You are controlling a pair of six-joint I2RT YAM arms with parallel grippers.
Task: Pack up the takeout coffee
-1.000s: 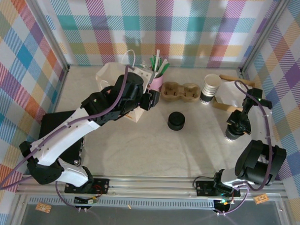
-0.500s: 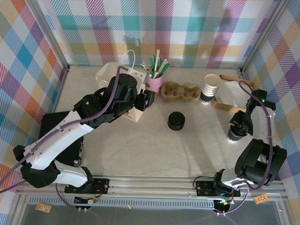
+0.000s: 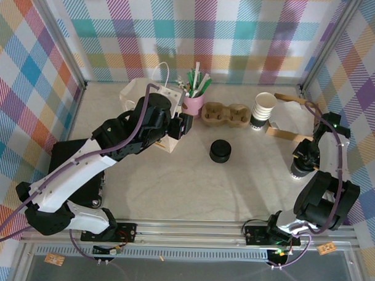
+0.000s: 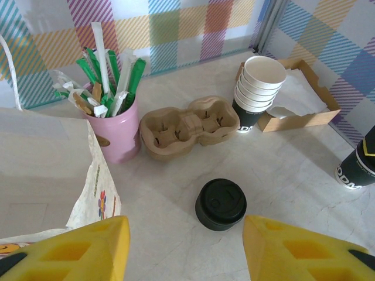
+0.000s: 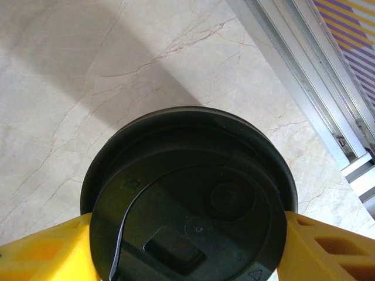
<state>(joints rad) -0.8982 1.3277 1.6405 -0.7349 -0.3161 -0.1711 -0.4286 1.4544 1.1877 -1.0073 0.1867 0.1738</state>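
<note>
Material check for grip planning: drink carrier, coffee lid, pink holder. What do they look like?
Drink carrier: matte brown, fibrous-looking, soft moulded edges; likely paper pulp.
Takeout coffee lid: black, semi-matte, crisp moulded sip flap and embossed marks; likely plastic.
Pink holder: smooth, faint sheen; plastic or ceramic, cannot tell.

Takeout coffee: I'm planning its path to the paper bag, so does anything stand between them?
Yes: the black lid stack sits on the table roughly on the straight line from the takeout coffee, gripped by the right end effector, to the paper bag. The left end effector hovers open at the bag.
</note>
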